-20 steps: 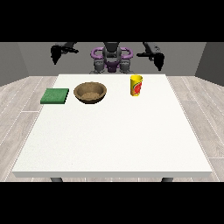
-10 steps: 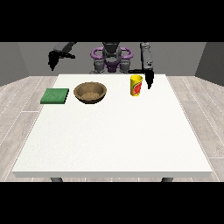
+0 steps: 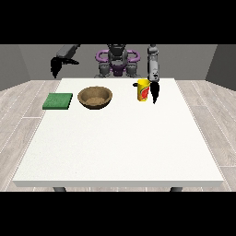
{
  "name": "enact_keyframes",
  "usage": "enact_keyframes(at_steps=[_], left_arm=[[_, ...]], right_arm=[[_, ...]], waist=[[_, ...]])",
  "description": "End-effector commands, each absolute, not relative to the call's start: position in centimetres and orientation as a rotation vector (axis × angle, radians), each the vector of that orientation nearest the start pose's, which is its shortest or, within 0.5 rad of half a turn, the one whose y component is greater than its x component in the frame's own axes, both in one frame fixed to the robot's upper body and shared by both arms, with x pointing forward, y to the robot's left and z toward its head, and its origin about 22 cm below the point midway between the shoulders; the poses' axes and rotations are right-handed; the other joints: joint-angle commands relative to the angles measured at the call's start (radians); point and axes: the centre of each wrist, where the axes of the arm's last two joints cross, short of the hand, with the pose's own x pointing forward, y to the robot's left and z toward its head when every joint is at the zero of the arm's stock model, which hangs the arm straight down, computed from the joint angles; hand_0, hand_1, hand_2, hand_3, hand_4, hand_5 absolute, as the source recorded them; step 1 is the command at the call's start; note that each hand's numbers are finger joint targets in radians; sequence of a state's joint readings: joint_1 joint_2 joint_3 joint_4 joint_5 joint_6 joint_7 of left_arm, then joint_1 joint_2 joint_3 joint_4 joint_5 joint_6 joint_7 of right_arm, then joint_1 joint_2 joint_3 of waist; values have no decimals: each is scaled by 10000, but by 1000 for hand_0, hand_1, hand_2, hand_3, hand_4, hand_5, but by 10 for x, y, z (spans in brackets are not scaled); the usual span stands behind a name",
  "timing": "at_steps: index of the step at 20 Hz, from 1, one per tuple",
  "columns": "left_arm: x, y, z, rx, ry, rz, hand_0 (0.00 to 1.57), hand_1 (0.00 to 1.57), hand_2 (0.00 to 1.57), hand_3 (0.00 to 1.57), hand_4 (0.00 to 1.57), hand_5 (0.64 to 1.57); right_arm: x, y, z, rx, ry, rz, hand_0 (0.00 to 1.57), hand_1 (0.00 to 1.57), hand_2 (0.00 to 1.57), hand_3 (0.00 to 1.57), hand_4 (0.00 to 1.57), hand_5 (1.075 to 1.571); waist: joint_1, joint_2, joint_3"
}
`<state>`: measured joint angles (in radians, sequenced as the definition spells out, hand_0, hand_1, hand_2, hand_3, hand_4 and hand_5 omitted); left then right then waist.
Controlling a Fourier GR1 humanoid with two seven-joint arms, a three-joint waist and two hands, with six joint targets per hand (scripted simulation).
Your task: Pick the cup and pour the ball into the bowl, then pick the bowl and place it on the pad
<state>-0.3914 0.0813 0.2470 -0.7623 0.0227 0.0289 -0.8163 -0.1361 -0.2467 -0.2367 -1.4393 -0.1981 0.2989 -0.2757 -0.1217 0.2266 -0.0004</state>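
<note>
A yellow cup [image 3: 143, 90] with a red mark stands upright on the white table [image 3: 120, 138], right of centre at the back. The hand at the view's right [image 3: 155, 92] hangs down just beside the cup's right side, its fingers pointing at the table and looking straight. A brown bowl [image 3: 95, 97] sits left of the cup. Further left lies a green pad [image 3: 58, 101]. The hand at the view's left [image 3: 55, 66] is raised off the table's back left corner, fingers drooping. No ball is visible; the cup's inside is hidden.
The robot's torso [image 3: 117, 62] stands behind the table's far edge. A wide stretch of white tabletop lies between the objects and the near edge.
The arm at the view's right has swung down and forward, bringing its hand beside the cup. The hand at the view's left has lowered a little. Cup, bowl and pad have not moved.
</note>
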Motion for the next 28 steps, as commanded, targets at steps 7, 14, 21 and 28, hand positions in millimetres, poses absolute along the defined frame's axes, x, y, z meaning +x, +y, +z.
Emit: enact_keyframes(at_steps=[7, 14, 21, 28], left_arm=[[327, 269, -91, 2236, -19894, 1338, 0, 0, 0, 0, 763, 1320], [294, 240, -117, 5088, -19786, -1056, 1323, 1323, 1571, 1571, 1477, 1250], [306, 279, -92, 6158, -17753, -3711, 1353, 1353, 1571, 1571, 1551, 1306], [378, 328, 21, 9056, -16839, -6025, 1459, 1459, 1571, 1571, 1571, 1282]], right_arm=[[276, -328, 41, 1034, -19245, 1241, 0, 0, 0, 0, 0, 1571], [281, -361, 61, 724, -19553, 1515, 0, 0, 0, 0, 0, 1570], [262, -375, 19, 200, -17095, 784, 0, 0, 0, 0, 0, 1570], [265, -387, 6, 231, -16752, 271, 0, 0, 0, 0, 0, 1568]], waist=[[-489, 513, -6], [-863, 749, -4], [30, -1959, 20], [290, -2281, 31]])
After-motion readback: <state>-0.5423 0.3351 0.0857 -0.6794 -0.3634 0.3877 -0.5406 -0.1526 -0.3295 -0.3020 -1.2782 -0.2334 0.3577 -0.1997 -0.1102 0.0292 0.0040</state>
